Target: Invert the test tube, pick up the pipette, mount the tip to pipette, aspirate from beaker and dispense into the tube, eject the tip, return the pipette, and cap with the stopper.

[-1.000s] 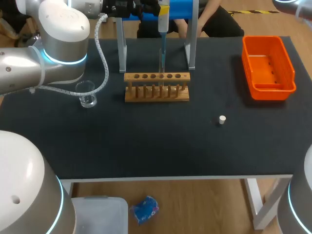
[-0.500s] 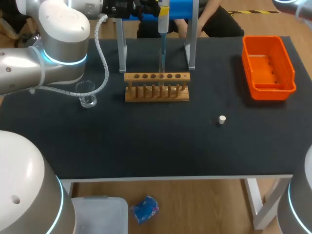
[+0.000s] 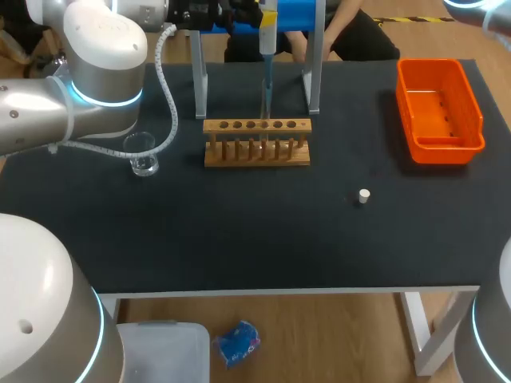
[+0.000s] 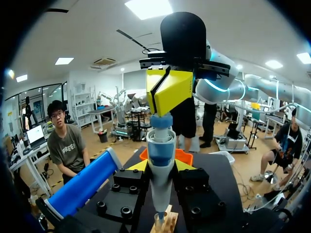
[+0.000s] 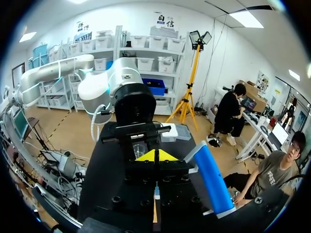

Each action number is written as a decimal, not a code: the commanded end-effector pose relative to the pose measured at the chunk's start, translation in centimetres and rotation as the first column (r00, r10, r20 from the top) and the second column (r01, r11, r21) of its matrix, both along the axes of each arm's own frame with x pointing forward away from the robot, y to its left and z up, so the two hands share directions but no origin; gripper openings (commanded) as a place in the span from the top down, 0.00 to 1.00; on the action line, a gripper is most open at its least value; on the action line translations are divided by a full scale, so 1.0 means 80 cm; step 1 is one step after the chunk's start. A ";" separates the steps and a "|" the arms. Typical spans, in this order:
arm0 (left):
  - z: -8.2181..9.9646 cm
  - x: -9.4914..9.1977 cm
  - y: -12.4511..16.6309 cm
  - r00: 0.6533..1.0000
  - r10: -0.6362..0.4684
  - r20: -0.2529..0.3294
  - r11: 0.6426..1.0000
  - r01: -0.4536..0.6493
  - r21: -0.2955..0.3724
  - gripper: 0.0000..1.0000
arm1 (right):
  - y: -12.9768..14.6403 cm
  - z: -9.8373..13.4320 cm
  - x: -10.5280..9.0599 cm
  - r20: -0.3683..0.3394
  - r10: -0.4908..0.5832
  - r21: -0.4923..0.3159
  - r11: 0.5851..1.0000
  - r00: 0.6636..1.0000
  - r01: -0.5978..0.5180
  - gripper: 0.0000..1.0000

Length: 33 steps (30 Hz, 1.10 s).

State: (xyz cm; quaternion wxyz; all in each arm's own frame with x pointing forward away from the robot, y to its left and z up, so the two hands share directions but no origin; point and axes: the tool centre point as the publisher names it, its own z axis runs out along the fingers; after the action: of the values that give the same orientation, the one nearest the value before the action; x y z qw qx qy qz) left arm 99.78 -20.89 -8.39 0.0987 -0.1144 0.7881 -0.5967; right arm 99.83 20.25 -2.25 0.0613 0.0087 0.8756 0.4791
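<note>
The pipette [image 3: 267,40] hangs upright at the back of the table, in front of the blue bar of its stand [image 3: 295,12]. Its thin tip [image 3: 266,100] points down over the middle holes of the wooden rack [image 3: 255,144]. My left gripper [image 4: 160,167] is shut on the pipette's white and blue body [image 4: 160,150]. The right gripper [image 4: 167,90] is shut, its yellow tips resting on the pipette's top end. In its own view the right gripper [image 5: 155,155] faces my left wrist. A glass beaker [image 3: 144,155] stands left of the rack. The white stopper [image 3: 364,195] lies to the right. I cannot make out a test tube.
An orange bin [image 3: 439,108] stands at the back right. Two grey stand posts [image 3: 198,76] rise behind the rack. My left arm's white cable [image 3: 168,96] loops down beside the beaker.
</note>
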 end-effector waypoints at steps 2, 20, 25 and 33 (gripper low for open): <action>0.004 0.001 -0.001 1.000 0.002 0.002 1.000 -0.002 -0.003 1.00 | 0.000 -0.011 0.001 -0.010 -0.001 -0.002 1.000 1.000 0.001 1.00; 0.004 0.001 -0.001 1.000 0.002 0.002 1.000 -0.002 -0.003 1.00 | -0.001 -0.018 0.000 -0.023 -0.001 -0.002 1.000 1.000 0.001 1.00; 0.004 0.001 -0.001 1.000 0.002 0.002 1.000 -0.002 -0.003 1.00 | -0.001 -0.016 0.001 -0.018 -0.004 -0.001 1.000 1.000 0.004 1.00; 0.004 0.001 -0.001 1.000 0.002 0.002 1.000 -0.002 -0.003 1.00 | -0.001 -0.001 0.001 -0.004 -0.001 0.013 1.000 1.000 0.001 1.00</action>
State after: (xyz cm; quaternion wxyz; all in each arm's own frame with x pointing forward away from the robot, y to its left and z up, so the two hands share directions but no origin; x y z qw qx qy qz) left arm 99.83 -20.89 -8.37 0.0994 -0.1145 0.7876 -0.5972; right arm 99.99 20.26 -2.41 0.0589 0.0119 0.8721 0.4856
